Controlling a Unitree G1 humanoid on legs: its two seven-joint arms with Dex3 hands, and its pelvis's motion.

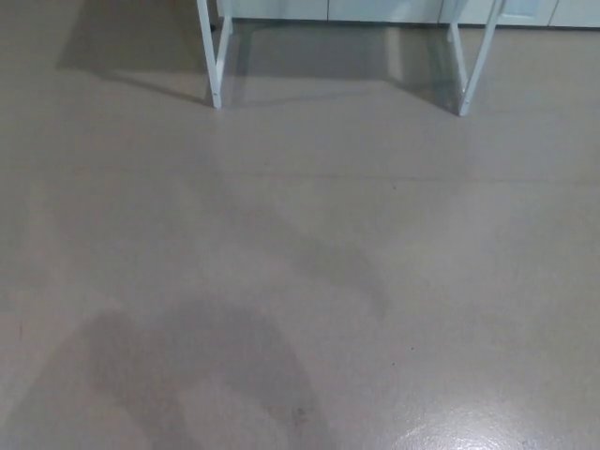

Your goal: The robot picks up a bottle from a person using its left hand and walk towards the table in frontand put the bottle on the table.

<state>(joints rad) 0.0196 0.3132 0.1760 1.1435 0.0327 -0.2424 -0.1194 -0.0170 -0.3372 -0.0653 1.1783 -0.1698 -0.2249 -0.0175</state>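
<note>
Well, bottle isn't in frame, so can't tell where it sits or who has it. Left hand & right hand don't show either, so can't tell if fingers are spread, pressed together or pinching anything.

Only task item on view is the table [214,84], and just its lower parts, up at the top edge; the top itself is cut off above the frame. Two white leg frames show, well apart. Left leg frame [215,92] has two thin bars w/ a short crosspiece, coming down to a foot on the floor. Right leg frame [463,103] has two thin bars slanting toward each other, meeting at one foot.

Behind the legs, along the very top edge, runs a row of white panels [394,9] w/ vertical seams between them; can't tell if cabinet fronts or wall base.

Everything else is floor [422,244]: smooth, grey-beige, slightly glossy. A dark shadow band [328,56] lies on it between the two leg frames, just below the panels. Another shadow patch [122,47] sits at top left, beside the left leg frame. A big soft shadow [216,375] spreads over the btm-left part, w/ a fainter arm reaching up toward the middle.

At btm right a bright glare patch [497,436] reflects off the floor. A faint thin line [281,176] crosses the floor side to side, below the feet. A small dark speck [300,411] lies inside the big shadow, near the btm edge.
</note>
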